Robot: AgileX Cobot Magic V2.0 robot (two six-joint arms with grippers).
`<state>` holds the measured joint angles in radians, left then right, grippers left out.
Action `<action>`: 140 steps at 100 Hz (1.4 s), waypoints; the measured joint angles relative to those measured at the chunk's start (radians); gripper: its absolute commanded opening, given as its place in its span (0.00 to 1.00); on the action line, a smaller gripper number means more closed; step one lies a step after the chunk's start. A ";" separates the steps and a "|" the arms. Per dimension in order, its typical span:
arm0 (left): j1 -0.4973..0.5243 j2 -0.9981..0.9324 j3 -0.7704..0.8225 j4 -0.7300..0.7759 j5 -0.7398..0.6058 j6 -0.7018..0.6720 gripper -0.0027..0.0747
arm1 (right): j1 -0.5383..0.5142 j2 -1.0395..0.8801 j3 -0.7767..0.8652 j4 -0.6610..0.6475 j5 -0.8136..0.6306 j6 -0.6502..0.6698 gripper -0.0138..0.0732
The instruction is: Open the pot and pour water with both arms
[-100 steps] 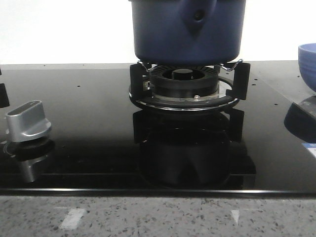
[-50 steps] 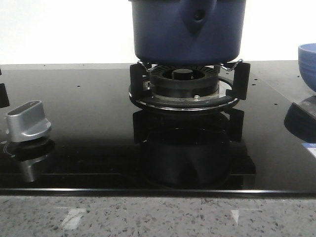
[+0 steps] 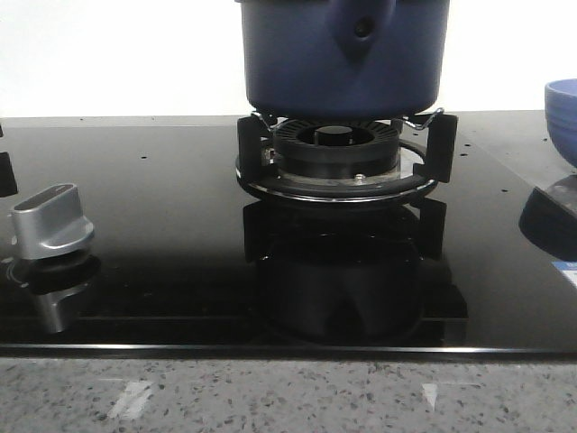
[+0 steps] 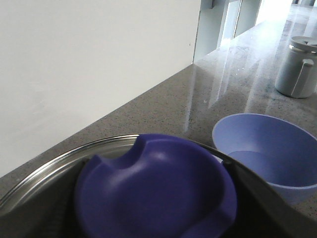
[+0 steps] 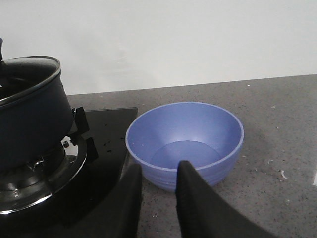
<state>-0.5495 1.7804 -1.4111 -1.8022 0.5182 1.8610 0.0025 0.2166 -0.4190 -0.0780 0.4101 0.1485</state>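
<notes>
The dark blue pot stands on the burner grate, its handle mount with the small hole facing me; its top is cut off in the front view. In the left wrist view the lid's blue knob fills the space between my left gripper's dark fingers, which press on both its sides above the steel lid rim. The right wrist view has the lidded pot beside my right gripper, which is open and empty on the near side of a light blue bowl.
A silver stove dial sits on the black glass hob at the front left. The light blue bowl rests on the grey stone counter to the right of the hob. A grey jug stands further along the counter. A white wall runs behind.
</notes>
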 measured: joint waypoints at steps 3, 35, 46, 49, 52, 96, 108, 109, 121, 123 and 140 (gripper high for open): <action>0.000 0.006 -0.004 0.000 0.005 0.000 0.63 | 0.000 0.000 0.000 0.000 0.000 0.000 0.33; 0.000 0.036 -0.039 -0.010 0.035 0.000 0.58 | 0.000 0.000 0.000 0.000 0.000 0.000 0.33; 0.000 0.037 -0.041 -0.016 0.035 -0.006 0.47 | 0.000 0.000 0.000 0.000 0.000 0.000 0.33; 0.000 0.037 -0.041 -0.019 0.035 -0.006 0.44 | 0.000 0.000 0.000 0.000 0.000 0.000 0.33; 0.000 0.037 -0.041 -0.020 0.035 -0.007 0.41 | 0.000 0.000 0.000 0.000 0.000 0.000 0.33; 0.000 0.038 -0.041 -0.023 0.050 -0.010 0.34 | 0.000 0.000 0.000 0.000 0.000 0.000 0.33; 0.000 0.038 -0.041 -0.023 0.052 -0.010 0.34 | 0.000 0.000 0.000 0.000 0.000 0.000 0.33; 0.000 0.038 -0.041 -0.023 0.052 -0.010 0.34 | 0.000 0.000 0.000 0.000 0.000 0.000 0.33; 0.000 0.030 -0.041 -0.012 0.052 -0.010 0.34 | 0.000 0.000 0.000 0.000 0.000 0.000 0.33; 0.000 0.028 -0.041 -0.008 0.052 -0.010 0.34 | 0.000 0.000 0.000 0.000 0.000 0.000 0.33; 0.000 0.021 -0.041 0.013 0.052 -0.005 0.34 | 0.000 0.000 0.000 0.000 0.000 0.000 0.33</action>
<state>-0.5495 1.8017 -1.4519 -1.7895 0.5704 1.8555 0.0025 0.2166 -0.4190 -0.0780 0.4101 0.1485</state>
